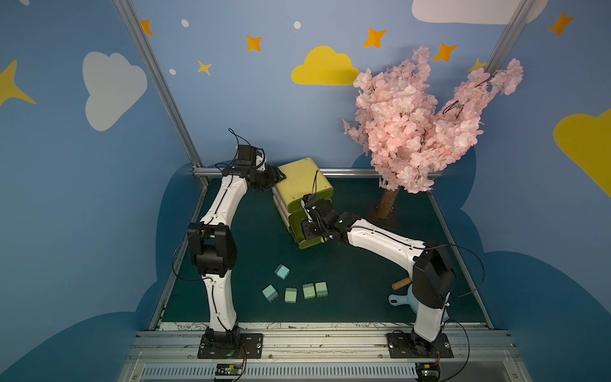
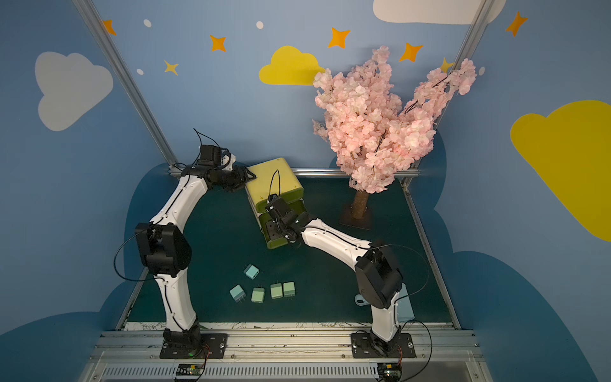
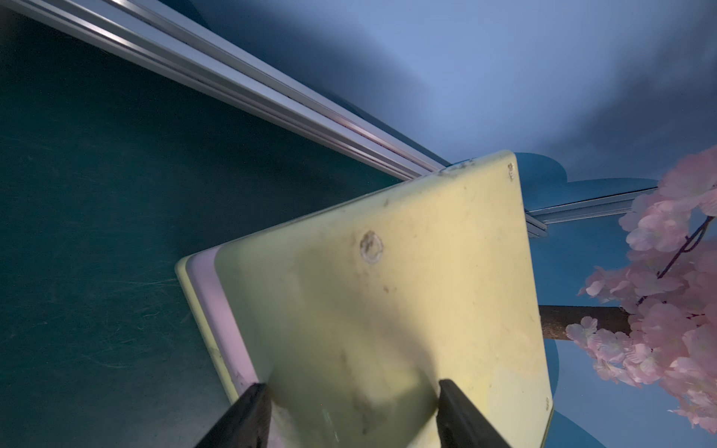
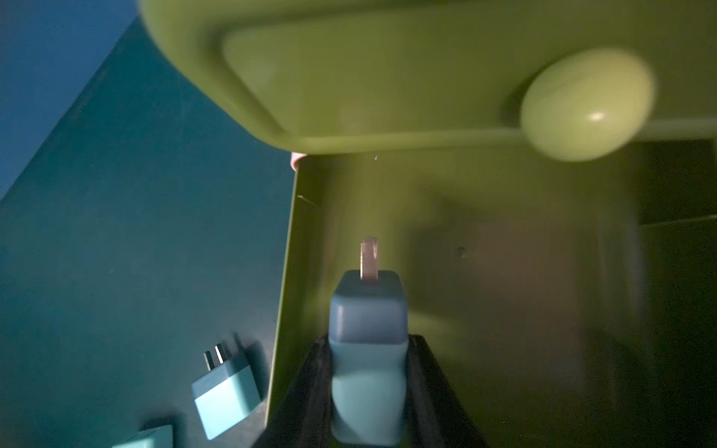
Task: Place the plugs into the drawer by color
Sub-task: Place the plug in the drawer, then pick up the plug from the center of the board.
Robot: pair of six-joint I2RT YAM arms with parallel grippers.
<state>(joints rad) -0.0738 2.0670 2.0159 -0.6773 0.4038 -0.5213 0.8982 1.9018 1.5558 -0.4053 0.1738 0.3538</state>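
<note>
The right pincer (image 4: 368,360) is gripping a blue plug (image 4: 366,310) over the open drawer (image 4: 485,217) at frame centre; the left pincer (image 3: 355,415), spread open, is bracing the chest (image 3: 388,310). Likely next: releasing it inside.

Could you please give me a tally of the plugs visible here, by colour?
Blue plugs: 3, two lying loose and one held in the right claw
Green plugs: 3
Pink plugs: 0 in view
Total: 6
</note>
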